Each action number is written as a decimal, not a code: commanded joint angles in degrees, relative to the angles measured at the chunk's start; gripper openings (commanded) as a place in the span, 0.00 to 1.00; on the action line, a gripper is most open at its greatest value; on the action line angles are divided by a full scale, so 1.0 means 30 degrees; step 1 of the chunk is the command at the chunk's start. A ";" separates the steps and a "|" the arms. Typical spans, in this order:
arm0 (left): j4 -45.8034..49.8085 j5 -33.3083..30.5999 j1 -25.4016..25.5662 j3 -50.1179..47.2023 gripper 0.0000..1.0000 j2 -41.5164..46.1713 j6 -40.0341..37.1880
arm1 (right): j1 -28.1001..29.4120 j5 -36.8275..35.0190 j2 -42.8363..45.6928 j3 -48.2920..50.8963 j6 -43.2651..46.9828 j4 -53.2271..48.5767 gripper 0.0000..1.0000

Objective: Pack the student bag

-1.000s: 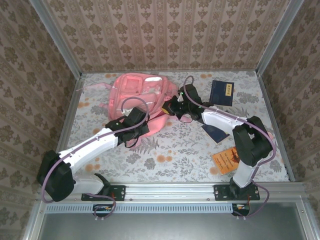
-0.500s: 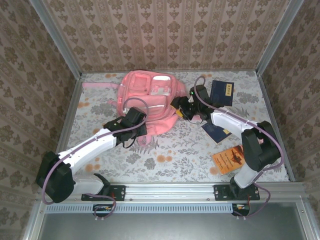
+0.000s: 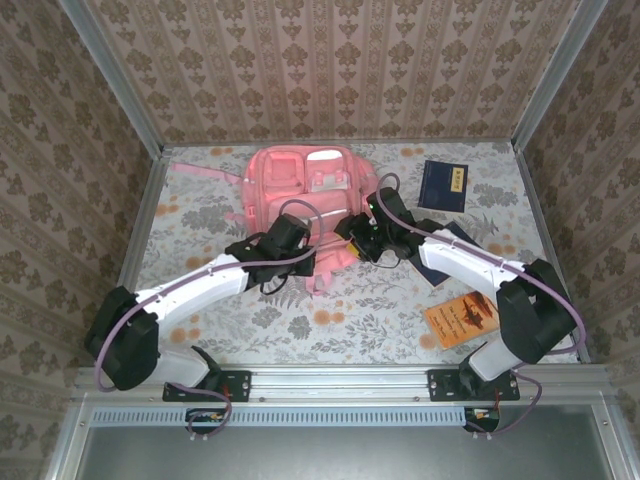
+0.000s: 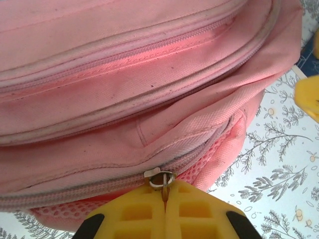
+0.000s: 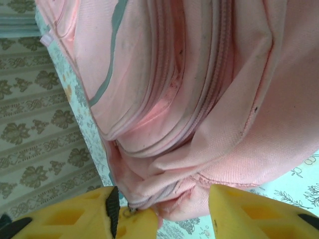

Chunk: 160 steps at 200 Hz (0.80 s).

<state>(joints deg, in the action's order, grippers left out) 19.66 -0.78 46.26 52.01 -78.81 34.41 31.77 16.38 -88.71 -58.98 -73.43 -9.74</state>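
While the pink backpack (image 3: 300,185) lies flat on the flowered table (image 3: 350,300) in the upper middle of the overhead view, both arms bend in toward its near edge. The left gripper (image 3: 305,258) sits at the bag's lower edge, just left of centre. The right gripper (image 3: 352,237) meets the bag's lower right corner. A blue book (image 3: 442,185) lies at the upper right, apart from the bag, and an orange booklet (image 3: 462,318) lies at the lower right, beside the right arm.

Seen from the left wrist, the backpack (image 4: 149,99) takes up most of the frame, its zip lines running across from left to right. At the bottom centre the left gripper (image 4: 164,194) has its yellow fingers (image 4: 134,214) pressed together, pinching the small metal zipper pull (image 4: 160,178) on the bag's lowest seam. Flowered table (image 4: 279,189) shows at the lower right.

Seen from the right wrist, the backpack (image 5: 199,89) hangs across the upper and middle frame in folds, with patterned wallpaper (image 5: 45,129) at the left. The right gripper (image 5: 164,211) has its yellow fingers (image 5: 249,211) spread apart at the bottom of the frame, with the bag's bottom fold lying between them. Whether the pads press on the fabric I cannot tell.
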 commanded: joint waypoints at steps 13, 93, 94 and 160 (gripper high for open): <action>-0.0798 0.0334 0.0180 0.1264 0.00 0.0035 -0.0946 | -0.0043 -0.1959 -0.0978 -0.0927 -0.0392 -0.1614 0.46; 0.2782 -0.1915 0.0161 0.2509 0.00 -0.0490 -0.0752 | -0.0558 -0.3774 -0.1717 -0.1435 0.0984 -0.2178 0.03; 0.2904 -0.2000 0.0149 0.2547 0.00 -0.0499 -0.0750 | -0.0564 -0.3812 -0.1719 -0.1434 0.1041 -0.2176 0.03; 0.6480 -0.2845 -0.1730 0.2064 0.00 0.0271 -0.1262 | -0.2183 -0.2441 -0.0753 -0.1448 0.5946 -0.2153 0.00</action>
<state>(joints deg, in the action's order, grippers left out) 33.34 -5.85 44.25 59.35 -80.88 32.47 28.32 9.85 -92.42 -62.00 -63.20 -13.15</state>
